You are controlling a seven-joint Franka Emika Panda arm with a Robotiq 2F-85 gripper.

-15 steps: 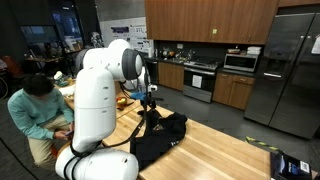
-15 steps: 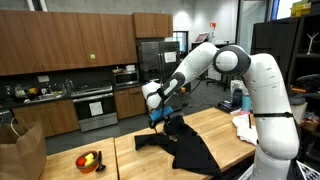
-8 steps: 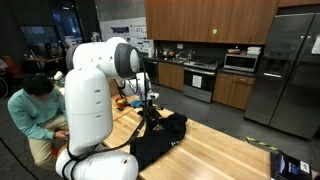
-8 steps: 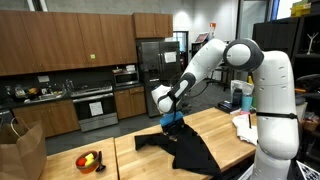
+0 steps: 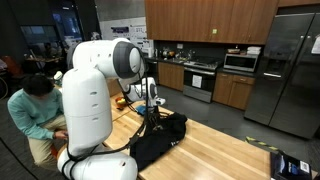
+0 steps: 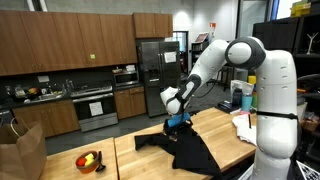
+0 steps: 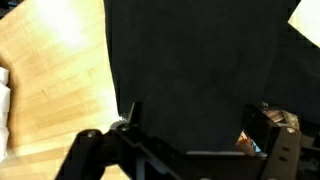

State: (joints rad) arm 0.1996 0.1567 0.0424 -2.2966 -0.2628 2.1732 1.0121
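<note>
My gripper hangs with its jaws spread as wide as they go and nothing between them. In the wrist view the two dark fingers rise from the bottom edge, well apart, over a black, matte fabric garment that fills the middle and right of the frame. In both exterior views the garment lies crumpled near the centre of the frame on a pale, long-grained wooden table. My gripper sits at its upper edge, and I cannot tell whether the tips touch the cloth.

The fabric looks soft and limp, bunched into low folds in one spot and flat in another, so it should yield and slide rather than resist. To take it well, I judge I should come straight down over a raised fold, not a flat single layer, and keep the fingertips off the smooth, hard tabletop while the jaws meet. A pale patch of bare tabletop in the upper right corner lies just beside the cloth, so I would keep clear of it.
</note>
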